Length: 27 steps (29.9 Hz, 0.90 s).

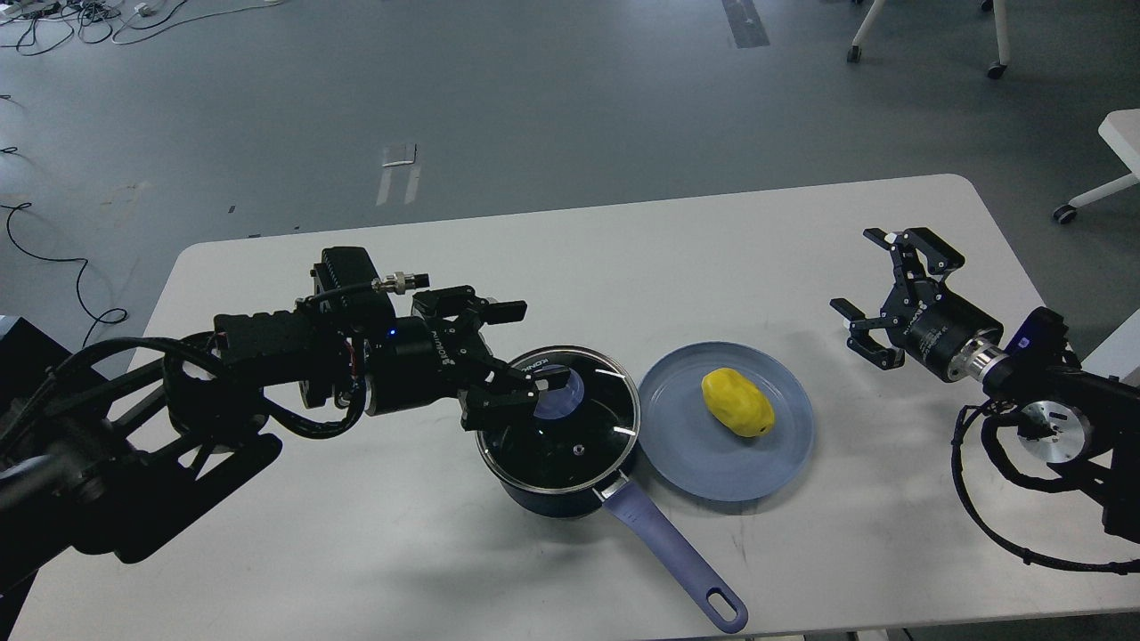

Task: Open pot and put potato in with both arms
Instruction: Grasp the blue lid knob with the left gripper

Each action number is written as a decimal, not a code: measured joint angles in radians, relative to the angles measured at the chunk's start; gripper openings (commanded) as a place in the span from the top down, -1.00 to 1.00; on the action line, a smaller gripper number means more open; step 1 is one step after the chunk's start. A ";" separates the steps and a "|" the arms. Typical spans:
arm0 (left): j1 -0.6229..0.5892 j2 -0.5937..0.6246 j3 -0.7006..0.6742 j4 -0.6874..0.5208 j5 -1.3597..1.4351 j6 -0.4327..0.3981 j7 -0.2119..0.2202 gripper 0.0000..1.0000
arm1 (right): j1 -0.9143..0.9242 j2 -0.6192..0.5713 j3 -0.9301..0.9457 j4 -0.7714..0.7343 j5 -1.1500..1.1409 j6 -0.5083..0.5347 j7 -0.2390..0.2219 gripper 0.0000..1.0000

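A dark pot with a purple handle stands at the table's middle front. Its glass lid with a purple knob is on it. A yellow potato lies on a blue plate just right of the pot. My left gripper is open, reaching in from the left, with one finger in front of the lid's knob and the other above the pot's far rim. My right gripper is open above the table at the right, well apart from the plate.
The white table ends close in front of the pot handle. Its right edge is near my right arm. Chair legs with castors and a white seat stand on the grey floor beyond the table.
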<state>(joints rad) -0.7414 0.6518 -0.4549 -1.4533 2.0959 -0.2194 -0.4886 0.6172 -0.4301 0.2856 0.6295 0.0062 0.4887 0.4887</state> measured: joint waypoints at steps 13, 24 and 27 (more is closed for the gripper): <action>0.024 -0.026 0.044 0.013 0.038 0.002 0.000 -0.94 | 0.005 -0.010 0.000 0.004 0.000 0.000 0.000 -1.00; 0.036 -0.031 0.047 0.014 0.063 0.002 0.000 -0.89 | 0.005 -0.010 0.000 0.004 -0.002 0.000 0.000 -1.00; 0.041 -0.043 0.050 0.014 0.077 0.002 0.000 -0.87 | 0.005 -0.010 0.000 0.004 -0.002 0.000 0.000 -1.00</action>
<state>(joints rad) -0.7002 0.6090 -0.4046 -1.4390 2.1732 -0.2178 -0.4886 0.6225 -0.4402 0.2853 0.6336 0.0046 0.4887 0.4887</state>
